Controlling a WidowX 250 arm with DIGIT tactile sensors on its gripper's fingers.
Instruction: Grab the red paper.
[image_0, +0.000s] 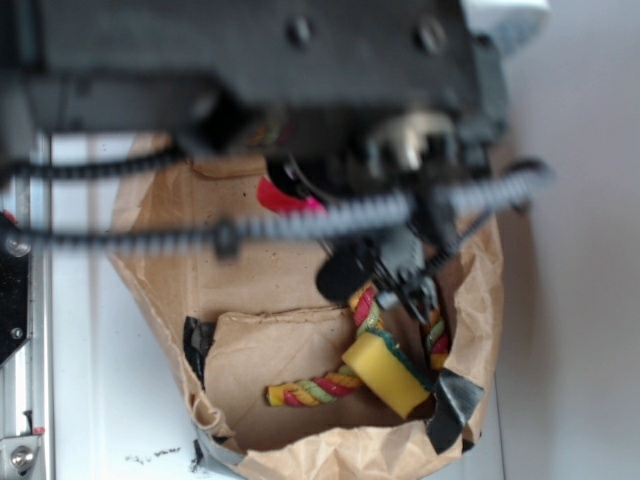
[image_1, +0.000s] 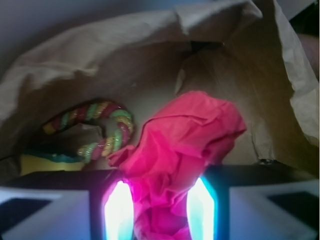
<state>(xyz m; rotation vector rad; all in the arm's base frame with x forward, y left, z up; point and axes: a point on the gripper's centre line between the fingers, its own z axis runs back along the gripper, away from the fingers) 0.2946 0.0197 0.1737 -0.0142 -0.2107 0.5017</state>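
From where I stand, the robot arm (image_0: 300, 60) fills the top of the exterior view, dark and out of focus, with black ribbed cables (image_0: 300, 222) crossing in front of it. Below it lies a brown paper bag (image_0: 290, 300) with its mouth wide open, on a white tabletop (image_0: 100, 400). Pieces of black tape (image_0: 455, 405) sit at the torn edges of the bag.

The red paper (image_1: 185, 150) is inside the bag. In the exterior view only a small bright red piece of it (image_0: 283, 196) shows under the arm, near the back wall of the bag. In the wrist view it is much clearer: a wrinkled wad with many folds, and its lower part goes down between the two fingers (image_1: 119, 212) of the gripper (image_1: 160, 212). The fingers glow white and blue in this view. They stand apart by the width of the paper, one on each side of it, and the paper seems to touch both. I cannot tell for sure if they press it firmly.

A twisted rope toy (image_0: 340, 380) in red, yellow and green lies on the bottom of the bag, at the side of the red paper and apart from it. A yellow block (image_0: 388, 372) with a green edge rests against the rope.
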